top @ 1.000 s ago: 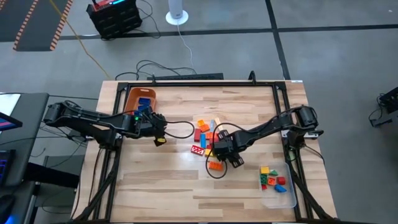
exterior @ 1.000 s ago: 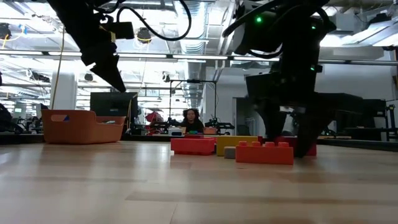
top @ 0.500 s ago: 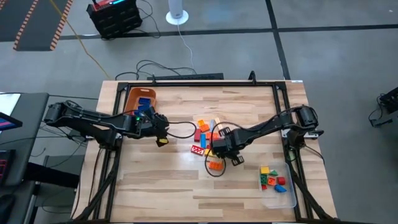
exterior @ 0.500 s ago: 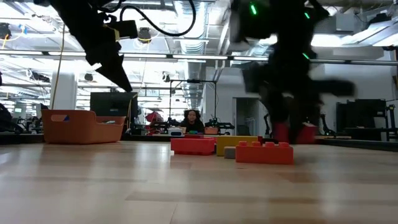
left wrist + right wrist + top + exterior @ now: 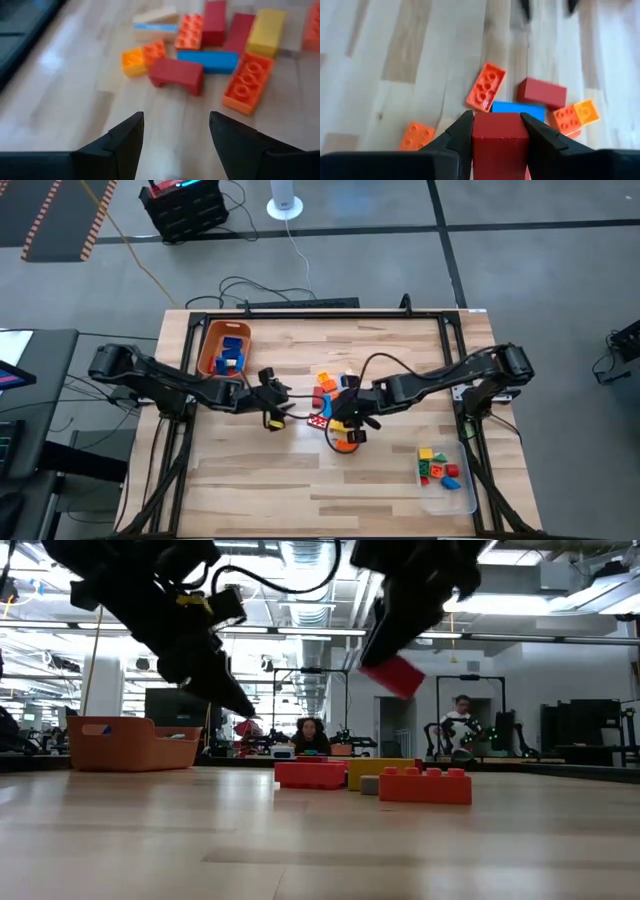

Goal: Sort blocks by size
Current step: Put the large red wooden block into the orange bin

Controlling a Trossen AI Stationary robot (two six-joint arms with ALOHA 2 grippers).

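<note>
The right gripper (image 5: 495, 131), its fingers now clenching a red block (image 5: 500, 142), is lifting it off the worktop (image 5: 400, 480) for sorting, while the left gripper (image 5: 175, 131), fingers parted and empty, is nearing the pile.

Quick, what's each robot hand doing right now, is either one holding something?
Left end effector: open, holding nothing.
Right end effector: closed on a red block, lifted above the table.

From my station, the overhead camera shows me a grey concrete floor (image 5: 520, 280) crossed by dark seam lines, with hazard striping (image 5: 60, 220) in the far left corner. A black equipment crate (image 5: 185, 208) sits beside the white base of a fan (image 5: 285, 200), and cables (image 5: 250, 285) trail across the floor. The level camera gives me an open ceiling of ducts (image 5: 310, 560) and strip lights (image 5: 540, 605), with a seated person (image 5: 310, 735) far behind.
</note>
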